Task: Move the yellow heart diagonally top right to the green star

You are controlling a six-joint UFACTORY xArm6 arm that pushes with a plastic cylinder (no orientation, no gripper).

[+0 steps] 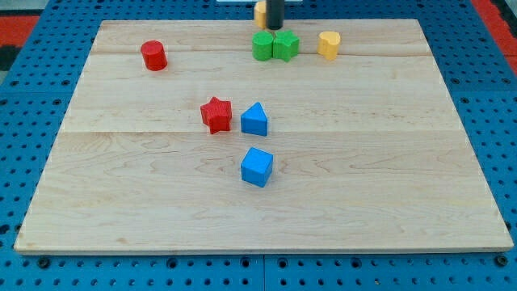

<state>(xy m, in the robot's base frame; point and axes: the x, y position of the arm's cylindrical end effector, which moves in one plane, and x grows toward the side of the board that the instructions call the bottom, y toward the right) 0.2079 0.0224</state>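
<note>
Tip point(275, 27) is sitting at 12 o'clock of green star point(285, 44), beside yellow hexagon point(260, 13) at surface's point(388, 202) far edge. No pincer fitted. Judging: not pushing heart yet; next needs rightward nudging.

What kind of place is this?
Probably a robotics lab bench: a wooden board lies on a blue perforated table, with small coloured blocks like the red star, and my tip near the view's top.
</note>
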